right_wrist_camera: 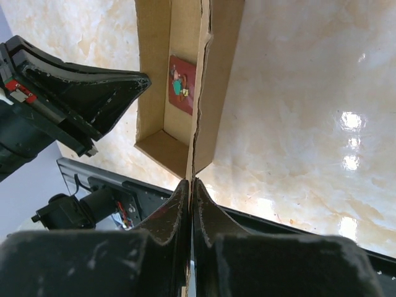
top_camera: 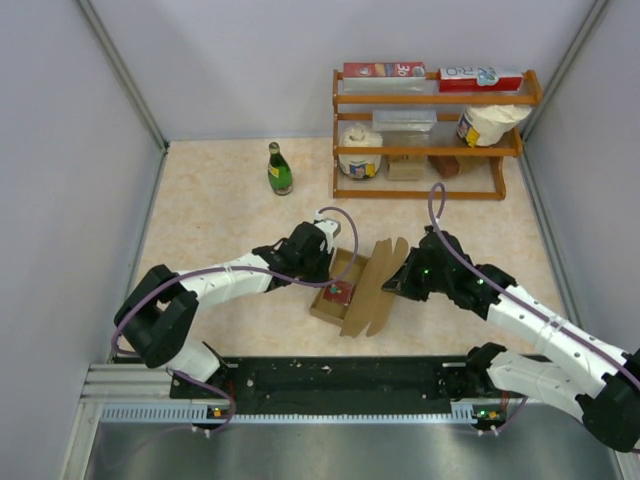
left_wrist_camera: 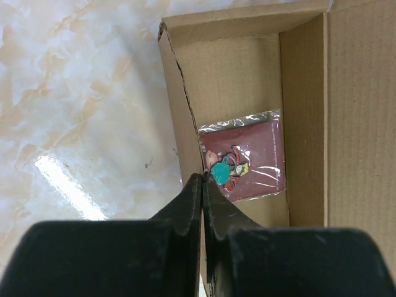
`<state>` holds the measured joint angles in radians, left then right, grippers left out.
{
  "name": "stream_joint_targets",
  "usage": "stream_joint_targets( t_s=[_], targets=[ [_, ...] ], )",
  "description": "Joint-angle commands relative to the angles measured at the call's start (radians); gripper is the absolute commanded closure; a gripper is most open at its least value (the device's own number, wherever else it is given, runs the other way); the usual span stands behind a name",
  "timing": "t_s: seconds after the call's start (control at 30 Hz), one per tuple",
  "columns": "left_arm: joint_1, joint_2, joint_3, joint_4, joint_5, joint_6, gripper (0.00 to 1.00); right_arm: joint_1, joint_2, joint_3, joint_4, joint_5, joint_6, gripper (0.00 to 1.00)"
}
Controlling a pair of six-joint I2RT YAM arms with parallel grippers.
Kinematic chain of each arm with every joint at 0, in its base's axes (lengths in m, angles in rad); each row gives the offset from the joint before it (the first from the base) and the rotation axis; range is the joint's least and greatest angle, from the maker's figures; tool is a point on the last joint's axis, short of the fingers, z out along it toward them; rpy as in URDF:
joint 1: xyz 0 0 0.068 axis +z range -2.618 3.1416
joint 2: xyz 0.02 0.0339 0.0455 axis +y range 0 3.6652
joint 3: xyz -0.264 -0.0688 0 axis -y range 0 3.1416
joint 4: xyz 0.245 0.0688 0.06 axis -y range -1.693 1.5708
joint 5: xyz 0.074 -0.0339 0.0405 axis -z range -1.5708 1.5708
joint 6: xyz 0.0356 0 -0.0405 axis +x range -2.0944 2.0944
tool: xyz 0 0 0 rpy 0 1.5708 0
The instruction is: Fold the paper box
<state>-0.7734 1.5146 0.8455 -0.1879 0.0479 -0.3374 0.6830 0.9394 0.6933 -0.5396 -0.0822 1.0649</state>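
Observation:
The paper box (top_camera: 368,290) is plain brown cardboard lying half formed on the table between the two arms, its wide lid flap tilted up on the right. A small dark-red card (left_wrist_camera: 244,154) in clear wrap lies on its floor. My left gripper (left_wrist_camera: 203,177) is shut on the box's thin left wall (left_wrist_camera: 179,93), and from above the left gripper (top_camera: 324,266) sits at the box's far left side. My right gripper (right_wrist_camera: 190,180) is shut on the edge of the raised flap (right_wrist_camera: 204,80), on the box's right side (top_camera: 394,281). The left fingers (right_wrist_camera: 99,86) show beside the box's open tray.
A green bottle (top_camera: 279,168) stands at the back left. A wooden shelf (top_camera: 430,98) with printed cartons, paper rolls and small boxes fills the back right. The black base rail (top_camera: 340,378) runs along the near edge. Grey walls close in both sides.

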Motion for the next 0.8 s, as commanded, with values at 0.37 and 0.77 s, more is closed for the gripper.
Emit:
stream_joint_targets(
  t_s=[0.37,0.77],
  targets=[
    [-0.007,-0.067,0.061,-0.030,0.004,0.017,0.30,0.018,0.021,0.077,-0.013,0.028,-0.094,1.00],
    [0.019,-0.204,0.159,-0.160,-0.095,0.018,0.11,-0.016,0.094,0.287,-0.230,0.059,-0.370,1.00]
  ],
)
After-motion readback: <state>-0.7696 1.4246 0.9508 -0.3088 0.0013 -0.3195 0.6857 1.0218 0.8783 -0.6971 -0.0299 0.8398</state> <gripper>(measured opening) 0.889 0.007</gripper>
